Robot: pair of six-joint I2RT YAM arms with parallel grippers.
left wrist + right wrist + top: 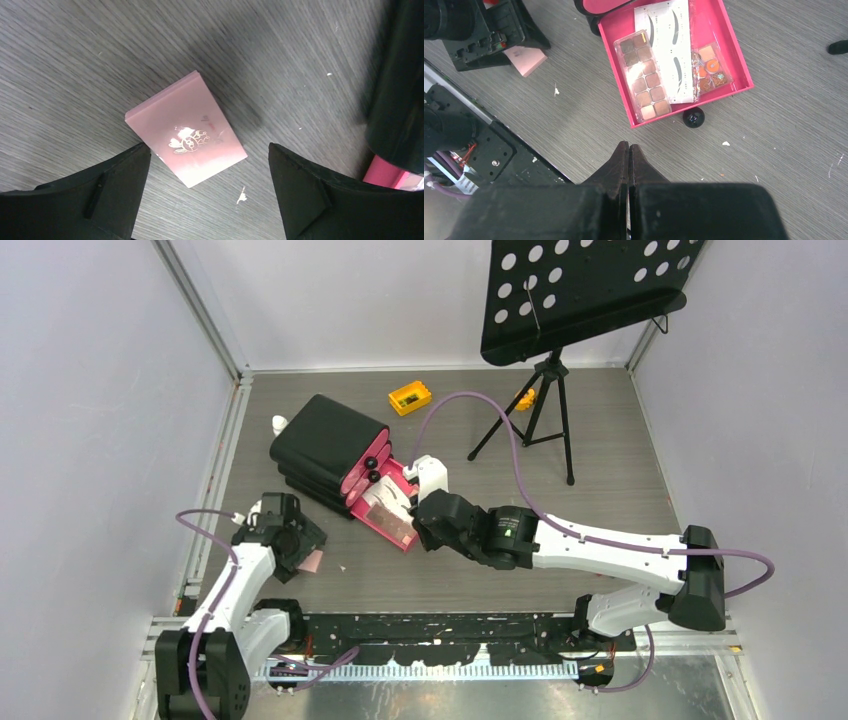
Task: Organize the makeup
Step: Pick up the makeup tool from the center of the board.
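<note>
Pink flat gold-printed compact (186, 129) lay on the grey table (75, 60), untouched, between the open jaws of your left gripper (207, 149). Judged light, stiff, slick: pinch its long edges. Your right gripper (629, 145) was closed, empty.

Soft, even white light is filling the enclosure from above, making the grey table (620, 420) bright and its shadows faint. In the left wrist view a blurry shadow is spreading just right of the pink card (186, 129), whose gold print is glinting. Glare is washing over the brown palette (644, 75). The black chest (395, 90) is smearing out of focus at the right edge.
</note>
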